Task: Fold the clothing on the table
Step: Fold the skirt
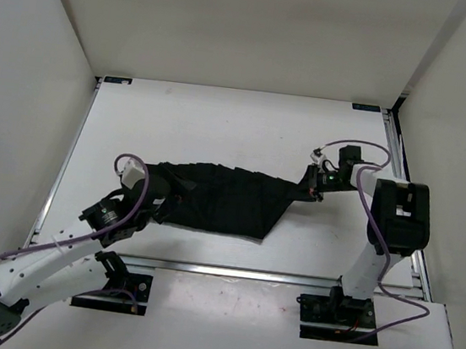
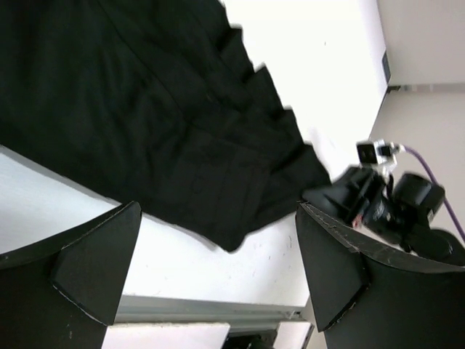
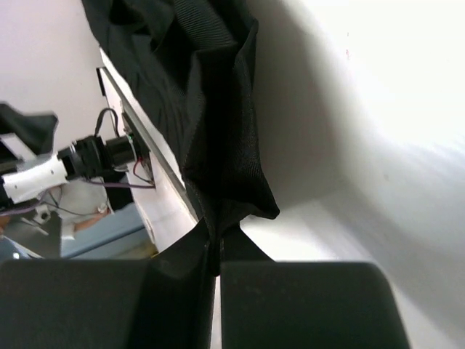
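the clothing point(image 1: 221, 199) is spread as a black, creased sheet across the middle of the table point(image 1: 222, 122), stretched from left to right and tapering to a point at its right end. that right tip is pinched between the closed jaws of the right gripper point(image 3: 218, 243); in the right wrist view the cloth is seen running away from the pinch in a bunched fold. the left gripper point(image 2: 218, 269) is held at the cloth's left end with its jaws wide apart and nothing between them. whether its fingers point(image 2: 94, 269) touch the fabric cannot be told. in the left wrist view the near hem is seen crossing between the fingers, with bare table below it. a metal rail point(image 1: 230, 270) is set along the table's near edge, just clear of the hem. the table is closed in by white walls point(image 1: 24, 72) on the left, far and right sides. a purple cable point(image 1: 364, 145) is looped above the right wrist, near the cloth's tip. in the top view the cloth's left end is partly hidden by the left arm.
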You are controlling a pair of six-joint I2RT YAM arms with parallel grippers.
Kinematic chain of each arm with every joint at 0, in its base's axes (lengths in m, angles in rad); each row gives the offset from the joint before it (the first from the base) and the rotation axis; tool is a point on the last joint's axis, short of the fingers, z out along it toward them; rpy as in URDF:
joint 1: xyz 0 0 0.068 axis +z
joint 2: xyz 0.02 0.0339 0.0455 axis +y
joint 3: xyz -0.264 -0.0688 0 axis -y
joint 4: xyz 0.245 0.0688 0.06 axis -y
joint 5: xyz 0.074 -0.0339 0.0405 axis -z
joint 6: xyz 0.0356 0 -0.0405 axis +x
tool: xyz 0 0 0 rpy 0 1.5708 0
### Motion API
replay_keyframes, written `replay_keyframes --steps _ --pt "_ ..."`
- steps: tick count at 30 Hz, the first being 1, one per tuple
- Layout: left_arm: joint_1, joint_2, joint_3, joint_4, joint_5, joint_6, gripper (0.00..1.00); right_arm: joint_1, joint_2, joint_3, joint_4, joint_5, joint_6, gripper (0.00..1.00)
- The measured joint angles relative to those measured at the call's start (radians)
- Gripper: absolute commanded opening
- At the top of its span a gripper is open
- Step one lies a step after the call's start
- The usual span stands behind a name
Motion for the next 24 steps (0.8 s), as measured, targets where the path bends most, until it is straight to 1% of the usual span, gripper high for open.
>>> replay_keyframes --steps 5,9,14,19,20,21,24 --pt "0.119 -0.076 -0.031 -0.011 0.049 0.066 0.99 -0.063 -0.038 0.014 -0.140 -0.018 -0.157 0.00" --pt "0.229 -0.121 -0.039 -0.023 0.101 0.123 0.99 -0.135 -0.043 0.040 -0.277 -0.029 -0.284 0.01" --pt "0.358 -0.177 -0.050 -0.037 0.188 0.190 0.99 -0.207 -0.042 0.159 -0.457 -0.063 -0.425 0.00" --pt "0.470 -0.224 -0.074 -0.055 0.282 0.257 0.98 -0.177 -0.031 0.346 -0.599 -0.133 -0.507 0.00" --pt "0.493 -0.229 -0.078 -0.058 0.305 0.271 0.98 -0.165 -0.028 0.377 -0.617 -0.148 -0.508 0.00" --pt "0.517 -0.232 -0.080 -0.060 0.327 0.285 0.99 -0.150 -0.024 0.408 -0.631 -0.164 -0.507 0.00" --pt "0.586 -0.232 -0.084 -0.057 0.395 0.333 0.98 -0.082 -0.023 0.483 -0.640 -0.182 -0.483 0.00"
